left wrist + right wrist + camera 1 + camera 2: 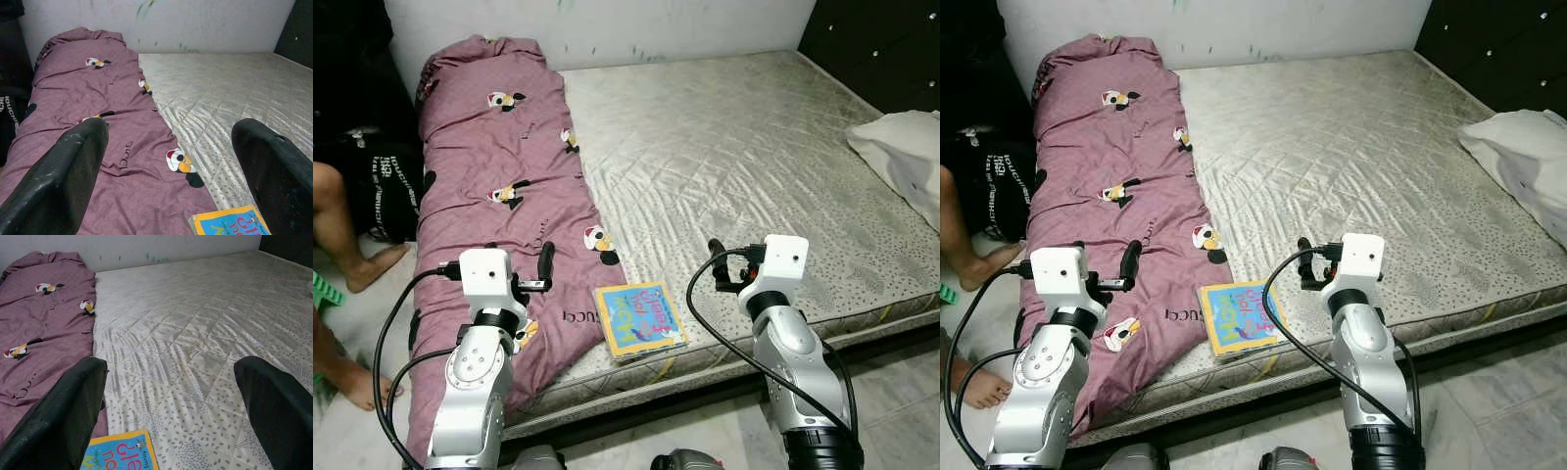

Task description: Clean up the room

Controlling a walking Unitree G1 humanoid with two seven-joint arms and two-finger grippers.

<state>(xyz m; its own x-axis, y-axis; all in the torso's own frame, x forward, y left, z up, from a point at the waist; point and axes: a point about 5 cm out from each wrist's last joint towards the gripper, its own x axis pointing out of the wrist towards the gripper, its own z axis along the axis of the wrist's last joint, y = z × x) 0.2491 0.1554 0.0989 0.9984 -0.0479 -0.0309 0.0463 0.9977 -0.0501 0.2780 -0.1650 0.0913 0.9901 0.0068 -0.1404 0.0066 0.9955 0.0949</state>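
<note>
**A:** Where do your two end effectors stand against the book?

**B:** You have the left end effector (166, 161) spread wide, fingers far apart and holding nothing. It hangs over the purple blanket (499, 166), just to the left of the book (639, 319), and touches neither one. In the left wrist view you see its two black fingers (58, 181) framing the blanket's cartoon prints, with a corner of the book between them at the near edge.

**A:** And the right one?

**B:** Your right end effector (171, 401) is just as wide and just as empty. It hovers above the bare mattress (734, 147), just to the right of the book, clear of the cover. The right wrist view shows you the quilted mattress between its fingers (63, 416) and the book's blue corner beside the left one.

**A:** So where exactly is the book?

**B:** You find it lying flat on the mattress near the bed's front edge, between your two arms. Its left side lies right against the blanket's edge. The cover is blue with a yellow border and pink lettering.

**A:** Anything else around it?

**B:** A white pillow (906, 157) lies well to the right of the book, at the bed's far side. A person's bare legs (342, 235) show well to the left of the book, beyond the blanket, on the floor.
</note>
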